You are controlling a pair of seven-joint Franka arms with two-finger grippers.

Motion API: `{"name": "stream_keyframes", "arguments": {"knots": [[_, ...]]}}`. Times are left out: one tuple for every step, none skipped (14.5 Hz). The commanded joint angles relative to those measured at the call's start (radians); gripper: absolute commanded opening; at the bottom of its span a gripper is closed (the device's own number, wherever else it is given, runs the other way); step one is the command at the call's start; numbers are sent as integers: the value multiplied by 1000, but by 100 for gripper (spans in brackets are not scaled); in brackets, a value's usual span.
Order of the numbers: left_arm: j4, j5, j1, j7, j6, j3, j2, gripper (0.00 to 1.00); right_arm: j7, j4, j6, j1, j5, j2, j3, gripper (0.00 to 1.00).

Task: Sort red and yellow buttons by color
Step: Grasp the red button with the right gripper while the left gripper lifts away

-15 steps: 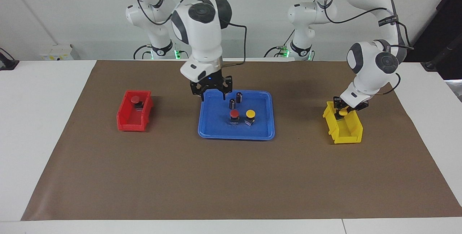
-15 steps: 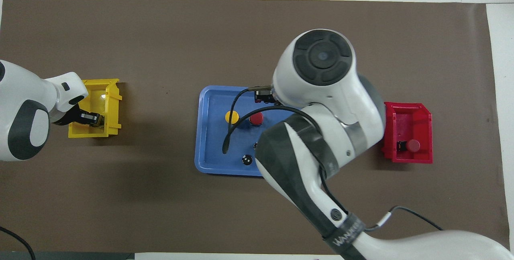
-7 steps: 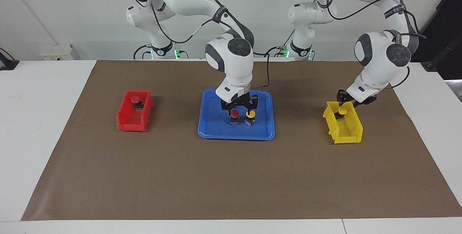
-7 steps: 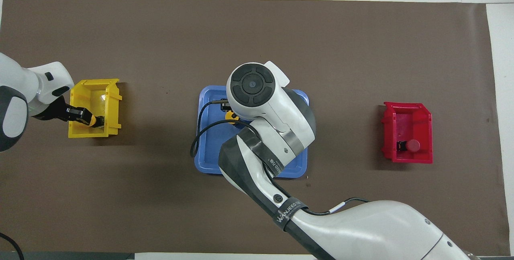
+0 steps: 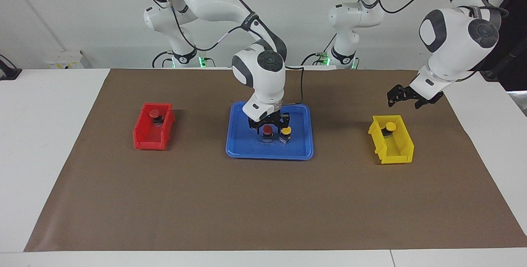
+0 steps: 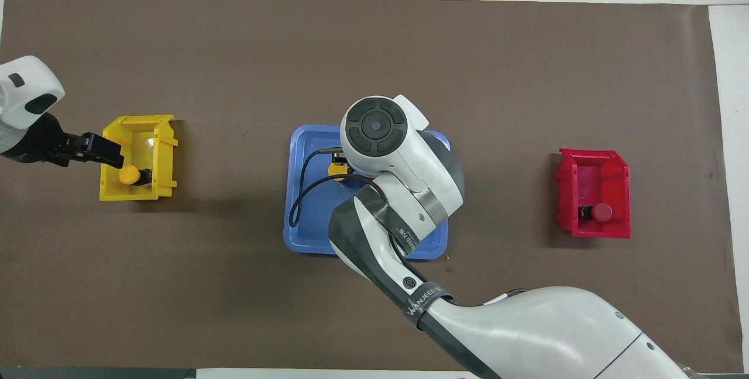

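A red button (image 5: 267,129) and a yellow button (image 5: 286,130) stand side by side in the blue tray (image 5: 239,145). My right gripper (image 5: 268,127) is open just above the red button, still coming down. In the overhead view the right arm hides that red button but most of the yellow button's cap shows. Another red button (image 5: 154,113) lies in the red bin (image 5: 150,140). Another yellow button (image 5: 390,126) lies in the yellow bin (image 5: 395,155). My left gripper (image 5: 405,99) is open and empty in the air over the yellow bin.
A brown mat (image 5: 263,201) covers the table. The red bin (image 6: 594,227) sits toward the right arm's end, the yellow bin (image 6: 111,192) toward the left arm's end, and the blue tray (image 6: 301,215) between them. The right hand hides the tray's dark capless cylinders.
My left gripper let go of the yellow button into the yellow bin and rose. My right gripper swung over the tray and came down towards the red button.
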Motion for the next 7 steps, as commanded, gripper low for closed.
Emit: {"name": "stream_keyframes", "arguments": {"knots": [[-18, -26, -78, -216, 58, -1, -7, 100, 4, -93, 60, -15, -22, -44, 12, 77], [-29, -26, -114, -246, 81, -1, -13, 100, 4, -96, 60, -14, -22, -46, 12, 75], [-43, -26, -144, -279, 107, -1, -13, 100, 4, -99, 62, -12, -22, -46, 12, 74], [-58, -26, -162, -320, 130, -1, -13, 100, 4, -104, 60, -12, -22, -47, 12, 73], [-75, -26, -187, -348, 157, -1, -13, 100, 4, -105, 60, -11, -22, -49, 12, 72], [-80, -26, -198, -359, 164, 0, -12, 100, 7, -105, 59, -9, -22, -52, 12, 68], [-83, -26, -201, -363, 165, -1, -12, 100, 7, -105, 57, -9, -20, -52, 12, 67]]}}
